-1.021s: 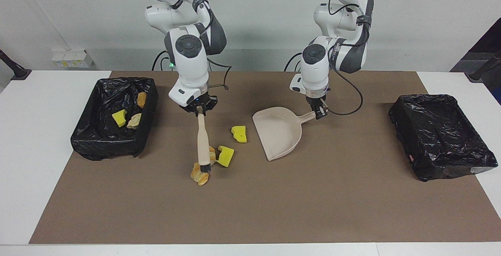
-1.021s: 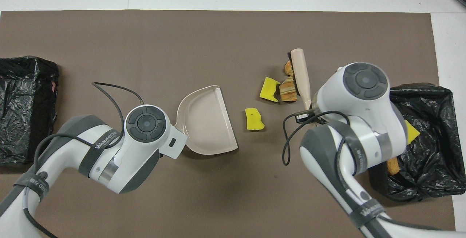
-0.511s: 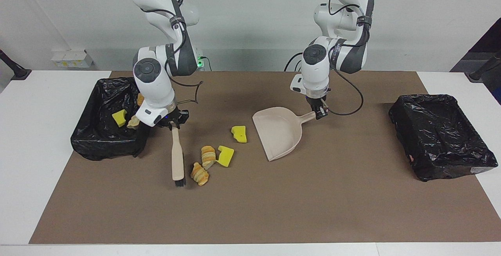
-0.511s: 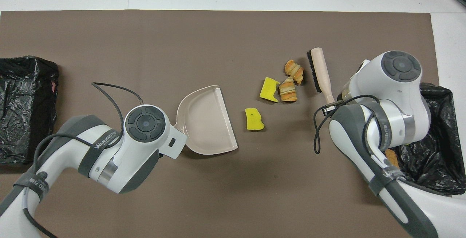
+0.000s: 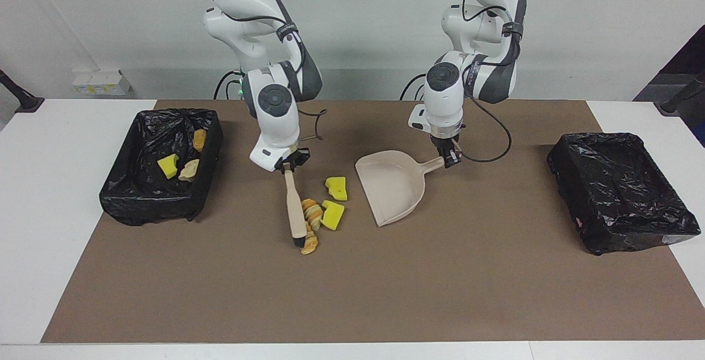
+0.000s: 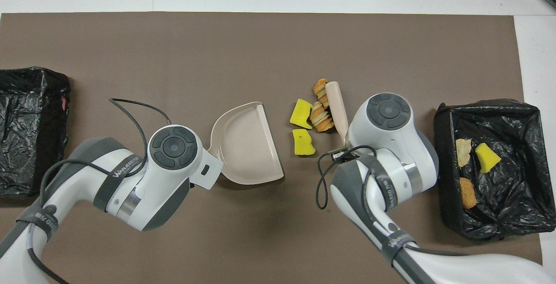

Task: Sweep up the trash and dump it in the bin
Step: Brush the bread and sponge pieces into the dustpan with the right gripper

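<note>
1. Left gripper (image 5: pixel 449 159), upper middle of the facing view: pinched on the handle tip of the dustpan (image 5: pixel 392 184); pan flat on the brown mat (image 5: pixel 385 294), its mouth facing away from the robots and toward the trash
2. Right gripper (image 5: pixel 287 166), upper centre, beside the dustpan: clamped on the handle end of the brush (image 5: pixel 295 211); brush slants down-frame, bristles on the mat, touching the tan lumps
3. Trash, centre of frame, between brush and dustpan:
 - yellow sponge chunk (image 5: pixel 336 188), just beside the pan's mouth, below and beside the right gripper
 - second yellow chunk (image 5: pixel 332 215), touching a tan croissant-like lump (image 5: pixel 312 211)
 - another tan lump (image 5: pixel 309 245) at the brush tip, lowest in frame
4. Black-lined bin (image 5: pixel 212 145), right arm's end of the tabletop, mid-height at the frame's edge: holds one yellow chunk (image 5: pixel 168 165) and two tan lumps (image 5: pixel 189 170)
5. Second black-lined bin (image 5: pixel 622 189), left arm's end; nothing seen inside it
6. Writing: white lettering beginning "WANJEED" on the left arm's strap (image 6: pixel 126 169), lower part of the overhead view; the rest unreadable
</note>
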{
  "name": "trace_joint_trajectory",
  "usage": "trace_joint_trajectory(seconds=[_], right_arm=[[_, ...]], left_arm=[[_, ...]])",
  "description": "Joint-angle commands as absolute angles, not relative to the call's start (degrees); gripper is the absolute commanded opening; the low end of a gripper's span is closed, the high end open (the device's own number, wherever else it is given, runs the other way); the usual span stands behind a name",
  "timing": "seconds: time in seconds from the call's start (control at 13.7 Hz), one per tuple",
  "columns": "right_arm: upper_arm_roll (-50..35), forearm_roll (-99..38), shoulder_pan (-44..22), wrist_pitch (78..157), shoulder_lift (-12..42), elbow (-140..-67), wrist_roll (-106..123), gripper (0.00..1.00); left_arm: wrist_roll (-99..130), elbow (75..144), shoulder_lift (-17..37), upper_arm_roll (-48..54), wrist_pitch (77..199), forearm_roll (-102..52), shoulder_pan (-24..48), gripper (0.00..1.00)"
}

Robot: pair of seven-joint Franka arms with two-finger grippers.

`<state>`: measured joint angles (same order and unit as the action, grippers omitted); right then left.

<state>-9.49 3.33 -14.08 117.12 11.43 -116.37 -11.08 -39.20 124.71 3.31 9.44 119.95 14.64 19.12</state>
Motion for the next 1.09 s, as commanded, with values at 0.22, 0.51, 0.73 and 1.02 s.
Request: trace_joint_trajectory(seconds=[0.22, 0.51, 0.73, 1.02], right_arm=[[-9.8, -4.2, -24.3, 117.6, 10.1, -117.0, -14.6, 0.00], [-9.9, -7.8, -30.0, 117.7, 9.2, -115.9, -16.6, 0.00], [-10.0, -8.0, -33.4, 117.2, 9.1, -113.7, -20.9, 0.00], [-9.8, -8.9, -33.7, 116.8, 8.3, -112.5, -23.3, 0.00]], left_arm=[[-38.3, 125.9, 2.9, 9.5, 121.8, 13.7, 18.8, 0.00], [-38.4, 125.9, 2.9, 9.5, 121.8, 13.6, 18.7, 0.00], [-38.4, 125.9, 2.9, 9.5, 121.8, 13.6, 18.7, 0.00], [-38.5, 125.9, 2.9, 9.5, 121.8, 13.6, 18.7, 0.00]])
